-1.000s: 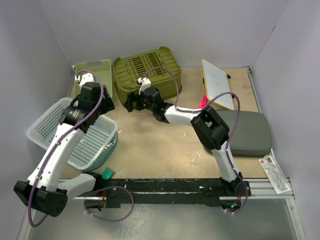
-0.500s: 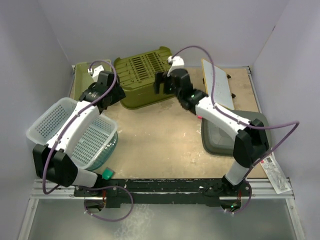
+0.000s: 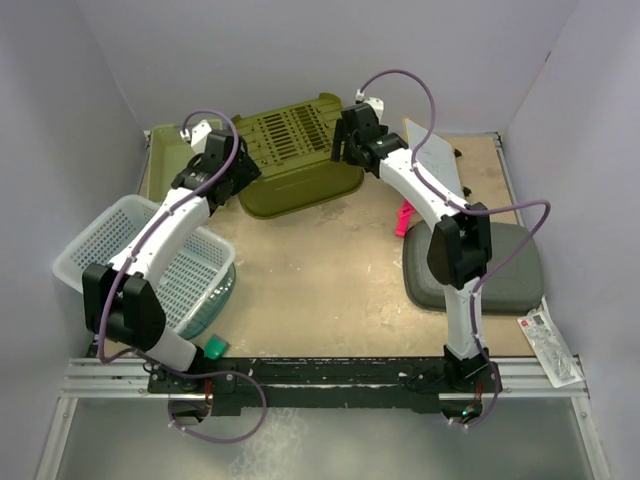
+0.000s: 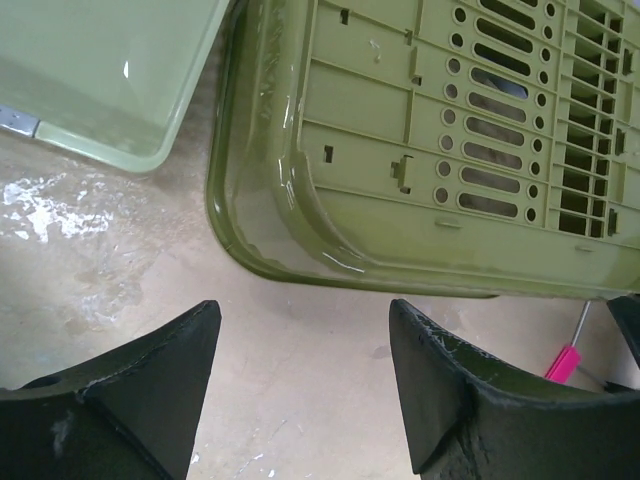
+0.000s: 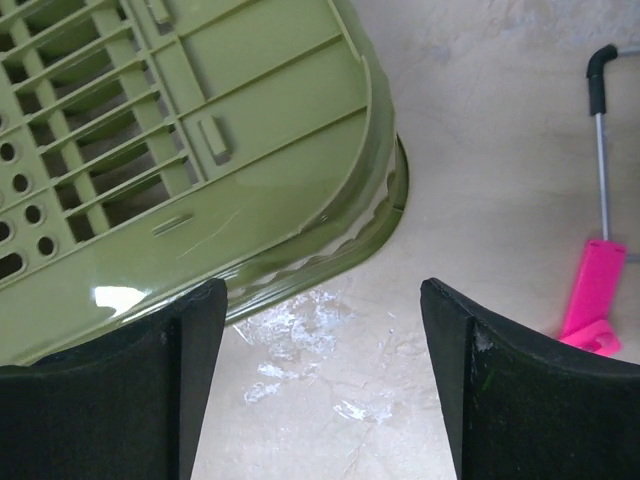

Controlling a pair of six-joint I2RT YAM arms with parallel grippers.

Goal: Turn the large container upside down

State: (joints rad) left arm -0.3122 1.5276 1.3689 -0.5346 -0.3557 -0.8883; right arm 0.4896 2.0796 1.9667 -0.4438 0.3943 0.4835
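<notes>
The large olive-green slotted container (image 3: 292, 150) lies bottom-up at the back of the table, its rim on the surface. It fills the top of the left wrist view (image 4: 440, 150) and the upper left of the right wrist view (image 5: 190, 130). My left gripper (image 3: 228, 180) is open and empty beside the container's left corner (image 4: 300, 330). My right gripper (image 3: 345, 140) is open and empty at the container's right end (image 5: 320, 330). Neither gripper touches it.
A pale green tray (image 3: 185, 145) sits left of the container. A white mesh basket (image 3: 150, 265) stands at the near left. A pink-handled tool (image 3: 405, 215), a white board (image 3: 438, 165) and a grey lid (image 3: 480, 265) lie to the right.
Both arms have swung back toward the rear of the table; the left gripper moved to the container's left corner and the right gripper to its right end. The container has stayed bottom-up.
</notes>
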